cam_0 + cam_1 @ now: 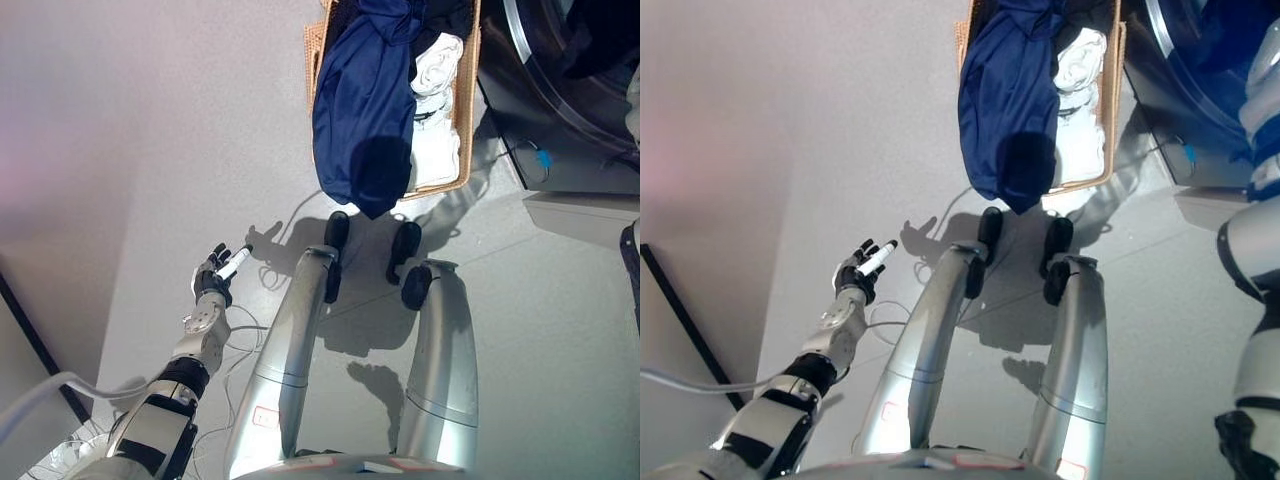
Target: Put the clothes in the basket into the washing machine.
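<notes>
A wicker basket [465,110] stands on the grey floor at top centre. A navy garment [365,100] fills it and hangs over its near rim. Beside the navy one, at the basket's right side, lies a white garment [435,70]. The dark washing machine [560,90] is at the top right, and its round opening faces the basket. My left hand [218,270] is open at the lower left, well short of the basket, with nothing in it. My right arm [1265,120] shows at the right edge by the machine's opening, and the fingers of its hand cannot be made out.
A pale wall runs along the left, with a black strip [35,340] at its foot. A light grey ledge [580,215] lies below the machine. A white hose [50,390] curves across the lower left corner.
</notes>
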